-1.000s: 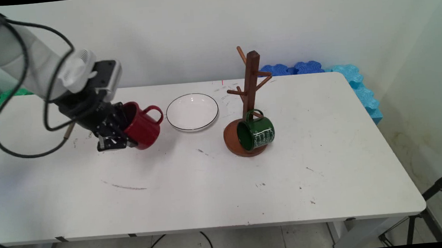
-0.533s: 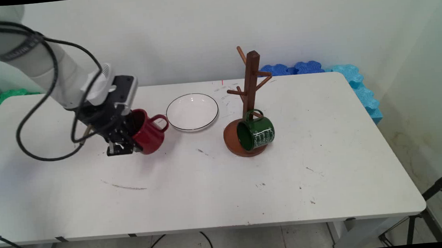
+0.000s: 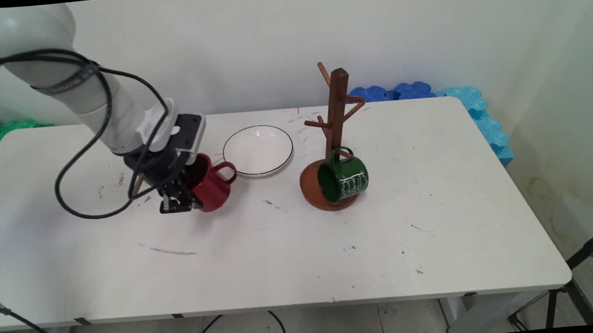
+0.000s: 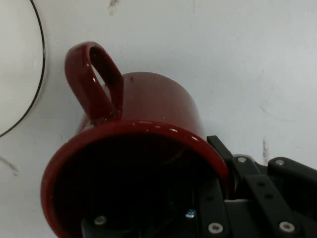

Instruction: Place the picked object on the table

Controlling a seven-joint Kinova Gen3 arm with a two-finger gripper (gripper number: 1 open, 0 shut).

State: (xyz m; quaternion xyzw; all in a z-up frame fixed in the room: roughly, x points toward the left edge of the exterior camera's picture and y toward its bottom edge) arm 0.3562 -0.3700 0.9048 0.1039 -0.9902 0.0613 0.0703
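Observation:
My gripper (image 3: 181,199) is shut on the rim of a red mug (image 3: 212,186), one finger inside the cup and one outside. The mug is tilted, its mouth toward the arm and its handle (image 3: 225,168) pointing right and up. It hangs just above the table, left of the white plate (image 3: 257,150). In the hand view the red mug (image 4: 148,129) fills the middle, its rim clamped by the gripper (image 4: 218,198) and its handle (image 4: 94,82) at upper left, with the plate's black-lined edge (image 4: 37,84) at the left.
A brown wooden mug tree (image 3: 335,126) stands right of the plate, and a green mug (image 3: 345,179) hangs from a low peg over its round base. Blue foam pieces (image 3: 477,115) lie past the table's far right corner, green ones (image 3: 2,131) at the far left.
The arm has carried the red mug rightward and a little toward the near side, closer to the plate. The grip on the rim is unchanged.

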